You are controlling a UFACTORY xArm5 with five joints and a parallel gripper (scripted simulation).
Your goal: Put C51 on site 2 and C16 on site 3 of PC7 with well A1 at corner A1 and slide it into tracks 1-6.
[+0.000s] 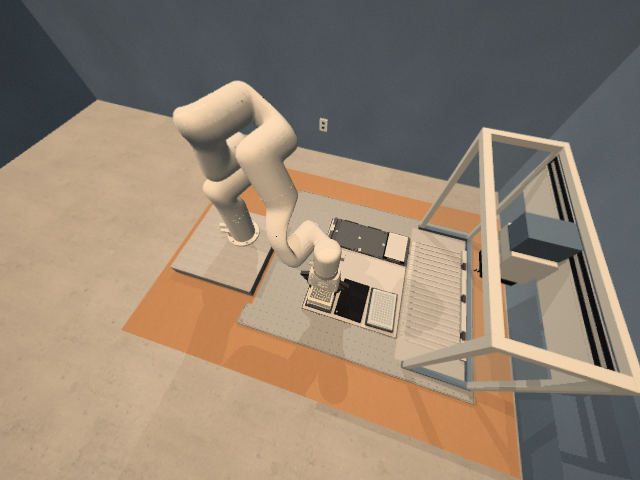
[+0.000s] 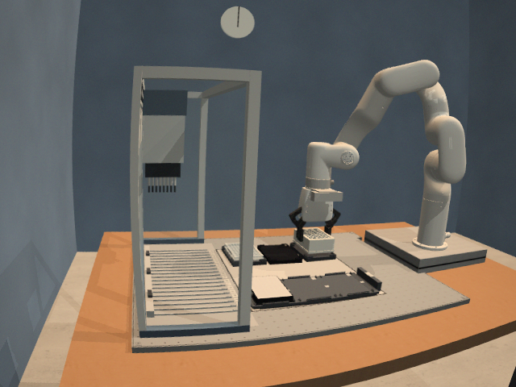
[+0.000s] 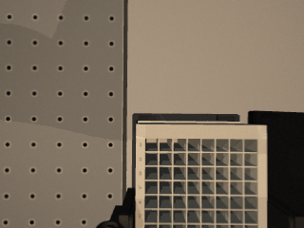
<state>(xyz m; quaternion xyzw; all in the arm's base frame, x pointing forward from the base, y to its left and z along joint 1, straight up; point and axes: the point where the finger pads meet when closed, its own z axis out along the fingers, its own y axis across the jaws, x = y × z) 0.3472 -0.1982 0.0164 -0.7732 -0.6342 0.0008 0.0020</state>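
My gripper (image 1: 322,290) (image 2: 314,236) is shut on C51 (image 1: 320,297) (image 2: 320,246) (image 3: 201,132), a pale deep-well block, fingers on its two long sides. The block is at nest S1 (image 2: 329,256) (image 3: 185,117); whether it is slightly raised is unclear. Nest S2 (image 1: 353,300) (image 2: 279,253) is black and empty. C15 (image 1: 382,308) (image 2: 243,251) sits in S3. Carrier PC7 (image 1: 359,237) (image 2: 329,286) lies on the apron. C16 (image 1: 397,246) (image 2: 271,287), white, is on site 3 at the rail end; sites 1 and 2 are bare. Its well A1 is not readable.
The ribbed rails (image 1: 436,289) (image 2: 187,279) lie beyond the apron (image 1: 377,266) (image 2: 308,268), under the instrument's frame (image 1: 488,232) (image 2: 246,200). A pipetting head (image 1: 542,237) (image 2: 164,137) hangs above. The carrier's upright handle (image 2: 368,279) is at the arm's side. No lit lamp is discernible.
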